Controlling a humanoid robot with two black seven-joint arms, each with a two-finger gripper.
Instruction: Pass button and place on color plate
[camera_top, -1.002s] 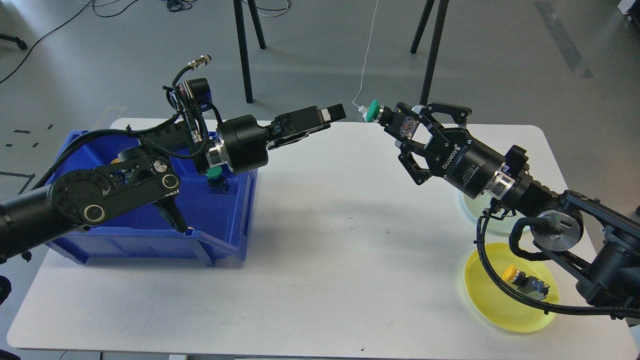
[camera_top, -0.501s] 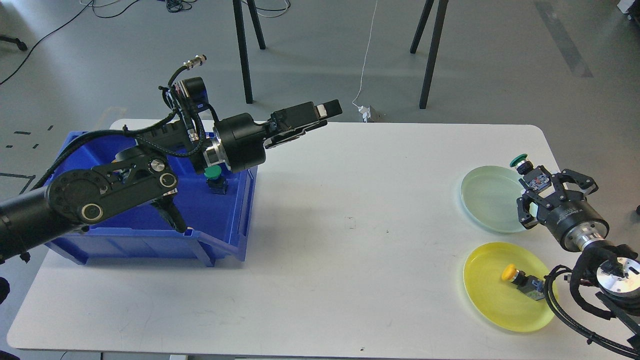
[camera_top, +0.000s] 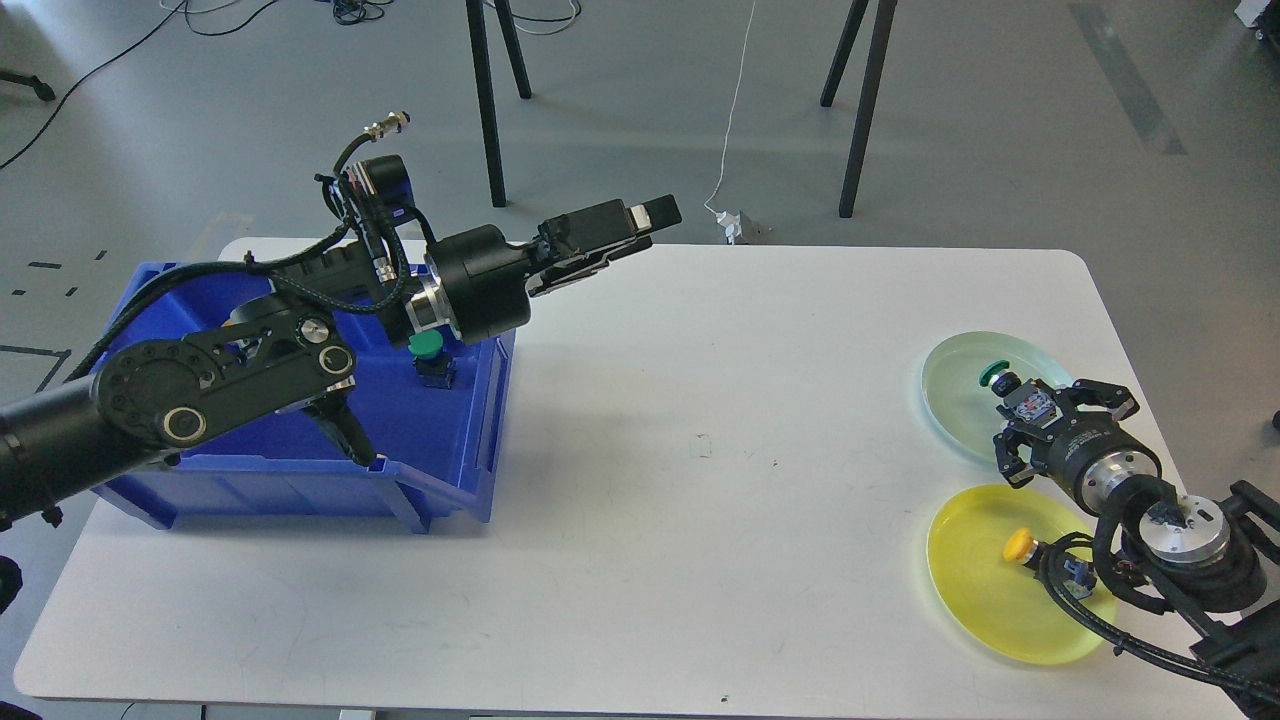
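Head view: yellow button (camera_top: 1022, 546) half-hidden.

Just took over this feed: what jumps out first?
The right gripper is letting go of a green button on the pale green plate at the table's right edge. A yellow button lies on the yellow plate nearby. The left gripper hovers beside the blue bin.

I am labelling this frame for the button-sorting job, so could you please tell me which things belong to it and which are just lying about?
Part of the job:
- green-capped push button at the right gripper
- pale green round plate
- yellow round plate with a yellow-capped button
- blue plastic bin holding another green-capped button
- left gripper

Just lying about:
- white cable on the floor
- black stand legs
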